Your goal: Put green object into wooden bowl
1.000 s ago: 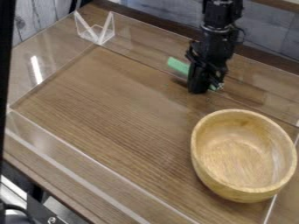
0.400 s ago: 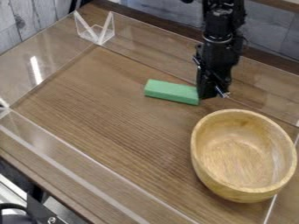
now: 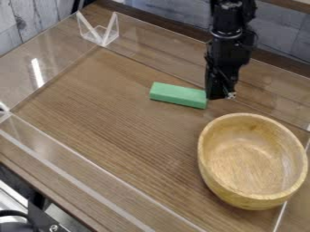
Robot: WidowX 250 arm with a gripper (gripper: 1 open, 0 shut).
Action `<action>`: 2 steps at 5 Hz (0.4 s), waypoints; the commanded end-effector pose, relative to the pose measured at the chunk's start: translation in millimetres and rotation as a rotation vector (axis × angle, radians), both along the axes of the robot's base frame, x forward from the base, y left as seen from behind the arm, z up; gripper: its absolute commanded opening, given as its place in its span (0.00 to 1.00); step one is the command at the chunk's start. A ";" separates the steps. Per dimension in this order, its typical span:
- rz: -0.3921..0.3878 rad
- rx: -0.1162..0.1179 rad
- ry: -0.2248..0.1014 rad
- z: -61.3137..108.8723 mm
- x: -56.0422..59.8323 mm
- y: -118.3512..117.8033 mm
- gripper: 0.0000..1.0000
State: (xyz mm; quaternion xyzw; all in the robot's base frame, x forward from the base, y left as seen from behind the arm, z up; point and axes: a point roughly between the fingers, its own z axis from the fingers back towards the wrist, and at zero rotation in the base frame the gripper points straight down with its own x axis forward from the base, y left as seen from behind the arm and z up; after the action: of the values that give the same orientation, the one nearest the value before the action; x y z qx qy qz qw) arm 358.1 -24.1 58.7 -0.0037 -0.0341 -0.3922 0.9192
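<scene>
"where do you see the bowl point(image 3: 251, 160)?"
"lower right of the frame, on your table point(image 3: 103, 122)."
"and the block point(image 3: 179, 96)?"
"up and left of your bowl, apart from it, on the table, with the wire stand point(image 3: 100, 29) at upper left."

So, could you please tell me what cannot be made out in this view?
- Camera view: the gripper's fingertips, too dark and small to separate.
- Camera view: any contact with the green block, its near end being beside the dark gripper.
- Camera view: the arm's upper part, cut off by the top edge.
</scene>
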 end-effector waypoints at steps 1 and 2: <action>-0.036 -0.002 -0.104 39.9 17.1 6.6 0.00; -0.084 -0.011 -0.099 39.6 20.5 9.7 0.00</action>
State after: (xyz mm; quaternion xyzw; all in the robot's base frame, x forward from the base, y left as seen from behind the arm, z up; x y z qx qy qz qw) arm 367.8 -16.8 73.2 -0.0082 -0.0461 -0.4305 0.9014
